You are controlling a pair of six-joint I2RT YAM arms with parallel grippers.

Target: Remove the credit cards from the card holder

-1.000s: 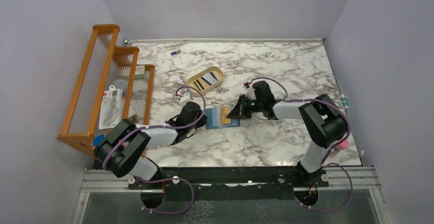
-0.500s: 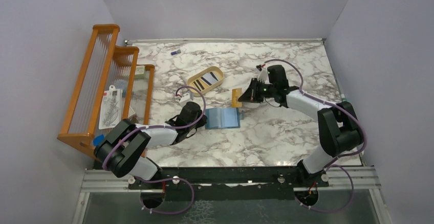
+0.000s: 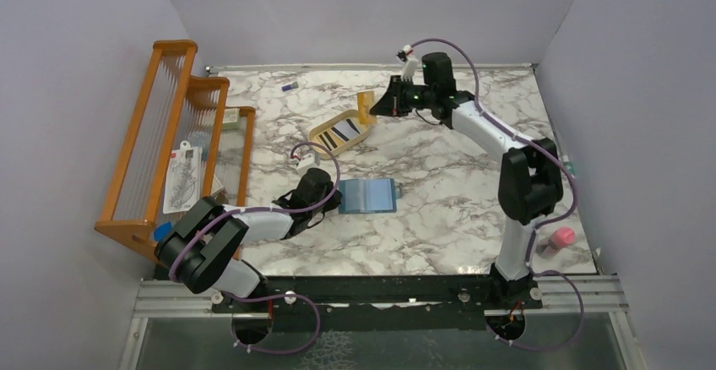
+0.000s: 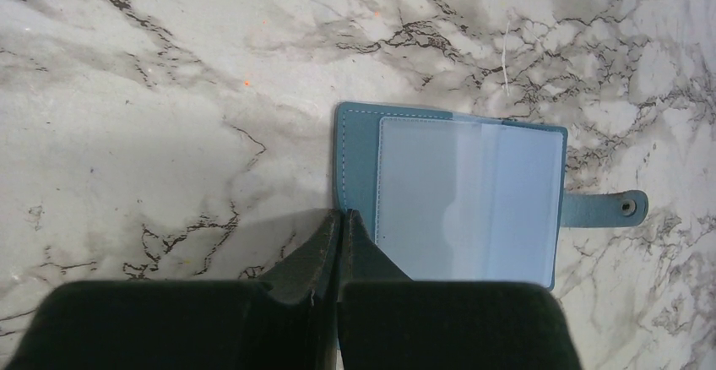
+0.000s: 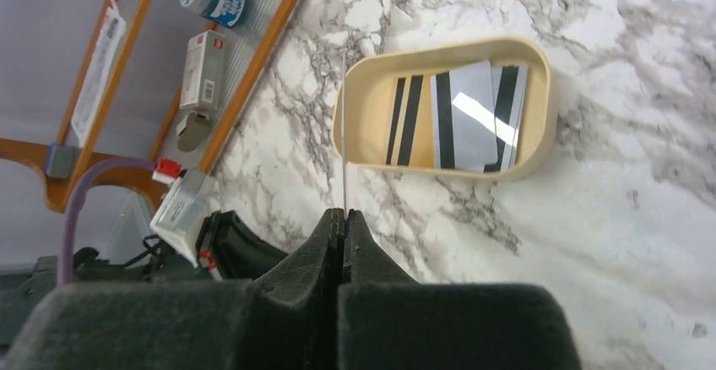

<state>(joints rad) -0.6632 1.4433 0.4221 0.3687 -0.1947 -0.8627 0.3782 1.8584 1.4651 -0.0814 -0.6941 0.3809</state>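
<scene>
Tan card held by the tray; card holder open on the table.
The right gripper [image 3: 377,106] is closed on a tan card [image 3: 366,106], which is held upright at upper centre of the top view, just beside the upper right end of the oval tray [image 3: 313,135]. In the right wrist view this card is seen edge-on, clamped between the pressed fingers. Several striped cards [image 5: 473,116] are recorded lying flat in the tray. The card holder [image 3: 366,194] is laid open at centre frame on the marble table [image 3: 439,209], clear pockets up, snap tab to the right. The left gripper [image 4: 340,226] is closed with its tips set at the holder's left edge. Whether that edge is pinched cannot be told.
</scene>
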